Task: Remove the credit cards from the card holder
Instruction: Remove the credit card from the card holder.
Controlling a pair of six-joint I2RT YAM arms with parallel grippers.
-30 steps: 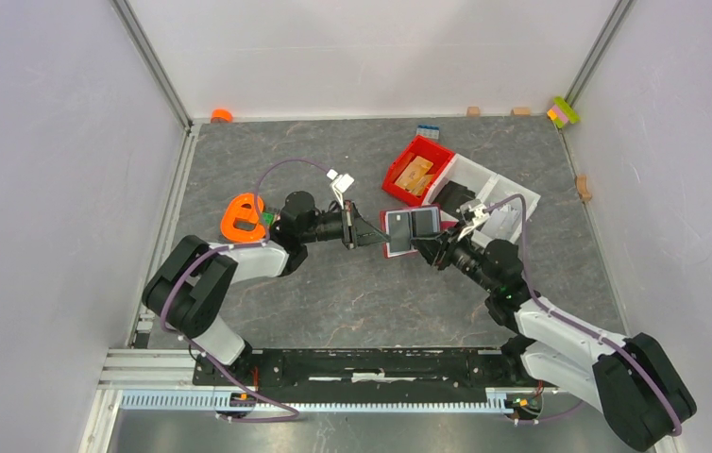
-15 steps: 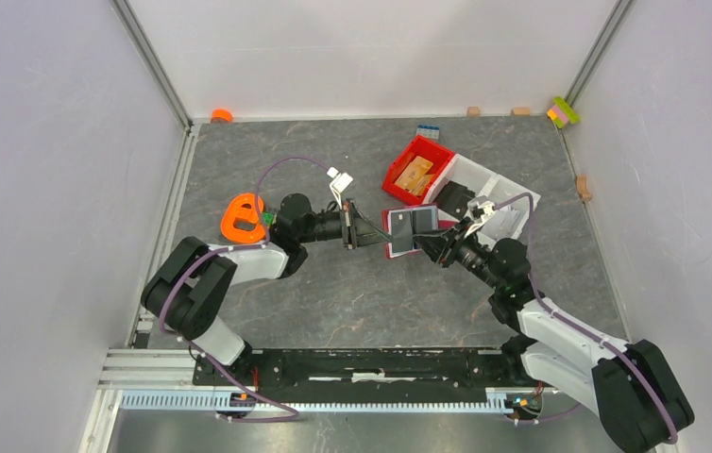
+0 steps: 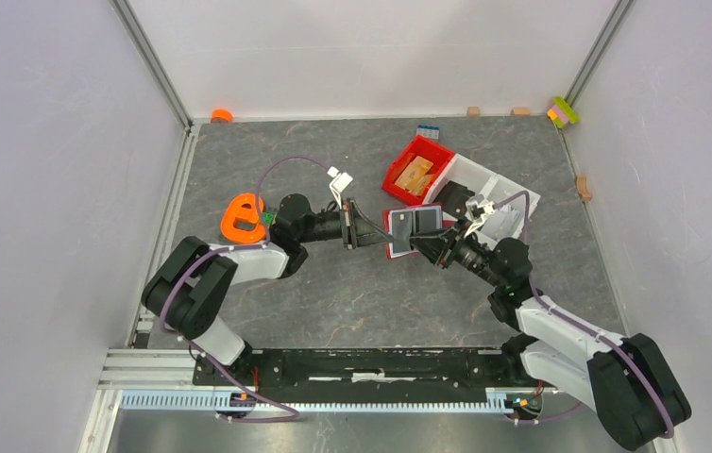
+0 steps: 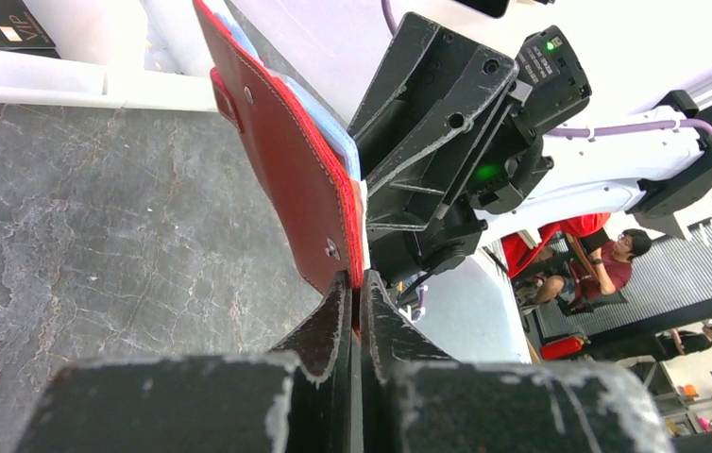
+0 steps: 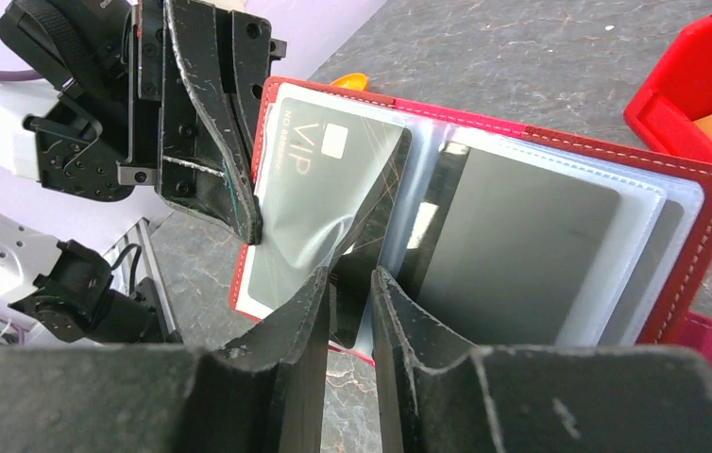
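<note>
The dark red card holder (image 3: 414, 226) hangs open above the table between both arms. My left gripper (image 4: 354, 283) is shut on the edge of its cover (image 4: 286, 160). Clear sleeves inside hold the credit cards: a grey card marked VIP (image 5: 310, 189) on the left page and a darker grey one (image 5: 513, 255) on the right. My right gripper (image 5: 350, 283) is open. Its jaws stand narrowly apart astride the lower edge of a middle sleeve with a dark card in it, and a gap shows between the fingers. From above, the right gripper (image 3: 418, 243) reaches over the holder from its right.
A bright red bin (image 3: 415, 170) with tan cards stands just behind the holder, with a white box (image 3: 508, 193) to its right. An orange object (image 3: 244, 217) lies beside the left arm. Small blocks (image 3: 564, 111) sit along the back wall.
The right gripper has stayed over the holder's open face and its jaws have narrowed slightly. The left gripper keeps its hold and has barely moved.
</note>
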